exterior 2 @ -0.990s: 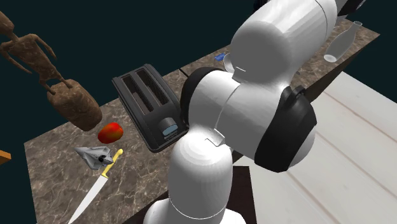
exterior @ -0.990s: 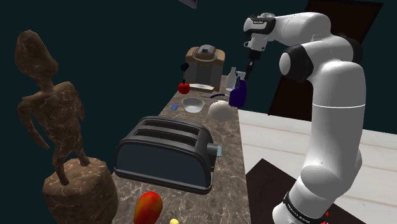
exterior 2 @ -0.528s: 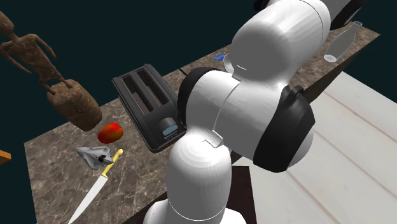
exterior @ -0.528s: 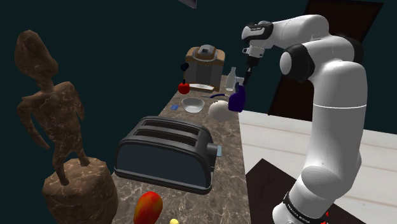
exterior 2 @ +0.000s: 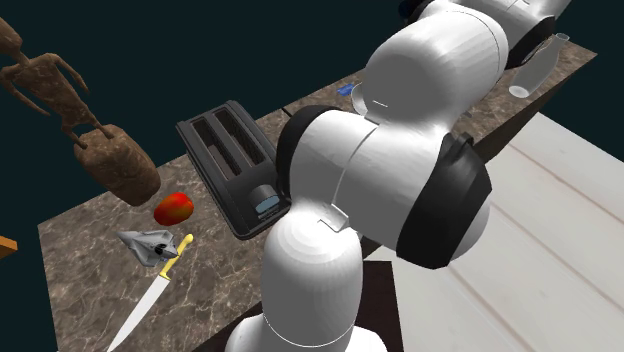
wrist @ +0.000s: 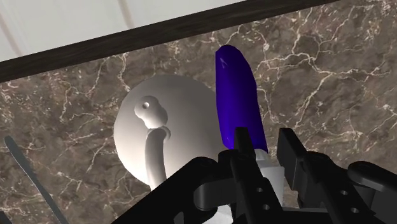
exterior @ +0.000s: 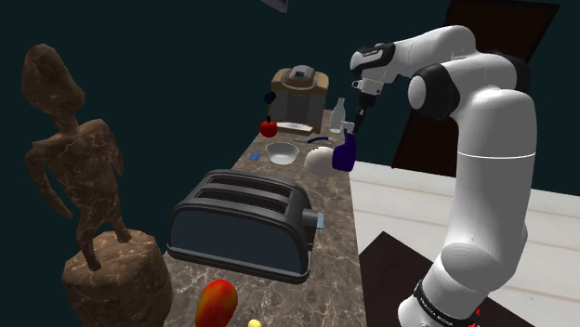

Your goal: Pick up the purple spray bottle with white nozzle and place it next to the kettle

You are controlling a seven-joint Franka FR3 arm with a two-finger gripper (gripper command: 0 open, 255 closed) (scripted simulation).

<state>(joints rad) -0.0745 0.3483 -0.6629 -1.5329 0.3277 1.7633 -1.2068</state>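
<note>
Your jaws pinch the bottle by its white nozzle; it hangs just beside the white kettle, near the surface edge.

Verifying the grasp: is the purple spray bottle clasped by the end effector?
Yes, the black fingers of the end effector clamp the white nozzle of the purple spray bottle.

Arm bent at the elbow, wrist down; jaws tight on spray bottle
</note>
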